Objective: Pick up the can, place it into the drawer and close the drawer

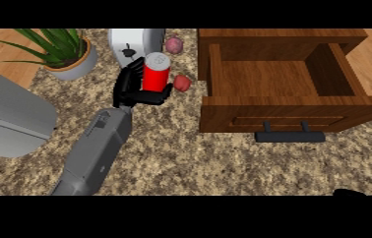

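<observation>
Can (155, 72): you have it in the left hand, red body and silver top, standing roughly upright with the top tipped a little toward the far side of the counter; whether it is lifted off the surface you cannot tell from this view.
Left hand (134, 90): your black fingers curl round the can's left side and the thumb comes across its lower front, so the hand is closed around the can (the grey forearm runs down to the lower left edge of the view).
Right hand (351, 193): you see only a dark sliver at the lower right corner; whether its fingers are straight or curled cannot be told.
Drawer (283, 115): wooden, pulled open to the right of the can, its inside showing a bare wooden floor; the can is outside it, well to its left.
Drawer handle (289, 135): a dark bar on the drawer's front panel, facing you.
Counter (189, 158): speckled brown stone, bearing everything here.
Near the can: a reddish round item (181, 83) sits just beside the thumb on the right, and a pinkish round item (174, 45) lies farther back (what they are you cannot tell).
Behind the can: a white appliance (134, 41) with a small black knob.
Far left: a potted plant (62, 50) in a pale pot, and below it a grey metal object (22, 116) cut off by the view's edge.
</observation>
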Controlling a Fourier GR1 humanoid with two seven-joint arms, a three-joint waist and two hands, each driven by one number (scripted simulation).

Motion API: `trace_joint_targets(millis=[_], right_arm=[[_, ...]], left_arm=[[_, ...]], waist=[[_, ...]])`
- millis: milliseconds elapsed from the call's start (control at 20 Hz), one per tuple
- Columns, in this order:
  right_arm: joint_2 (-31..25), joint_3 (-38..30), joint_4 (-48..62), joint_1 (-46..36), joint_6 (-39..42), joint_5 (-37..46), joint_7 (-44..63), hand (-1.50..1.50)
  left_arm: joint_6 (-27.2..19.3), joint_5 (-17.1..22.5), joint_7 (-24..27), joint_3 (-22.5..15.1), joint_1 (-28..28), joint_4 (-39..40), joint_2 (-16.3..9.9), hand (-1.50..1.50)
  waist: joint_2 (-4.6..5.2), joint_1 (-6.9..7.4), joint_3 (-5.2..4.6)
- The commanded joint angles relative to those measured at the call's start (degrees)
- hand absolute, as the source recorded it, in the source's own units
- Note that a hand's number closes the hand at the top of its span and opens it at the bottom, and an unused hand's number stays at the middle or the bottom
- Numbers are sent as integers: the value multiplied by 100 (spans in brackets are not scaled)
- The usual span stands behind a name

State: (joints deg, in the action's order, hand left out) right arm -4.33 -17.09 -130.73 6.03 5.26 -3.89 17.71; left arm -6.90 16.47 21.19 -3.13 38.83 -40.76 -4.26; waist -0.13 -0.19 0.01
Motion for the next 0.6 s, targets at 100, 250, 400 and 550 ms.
trace_joint_targets(millis=[100,250,400,550], right_arm=[[-159,-213,-215,-118,-54,-180,320,-150],[-76,-197,411,-120,54,-69,-256,-150],[-140,-310,173,-73,95,-258,-125,-150],[-210,-309,54,-142,52,-243,107,-150]], left_arm=[[-579,-233,-1216,-299,348,-1191,144,150],[-633,-246,-1586,-286,839,-1072,360,150],[-938,-295,-2350,-183,1380,-1434,172,150],[-1345,-377,-2638,-433,1771,-1485,417,150]], waist=[[-15,29,1],[10,-12,1],[4,-26,2],[6,-50,1]])
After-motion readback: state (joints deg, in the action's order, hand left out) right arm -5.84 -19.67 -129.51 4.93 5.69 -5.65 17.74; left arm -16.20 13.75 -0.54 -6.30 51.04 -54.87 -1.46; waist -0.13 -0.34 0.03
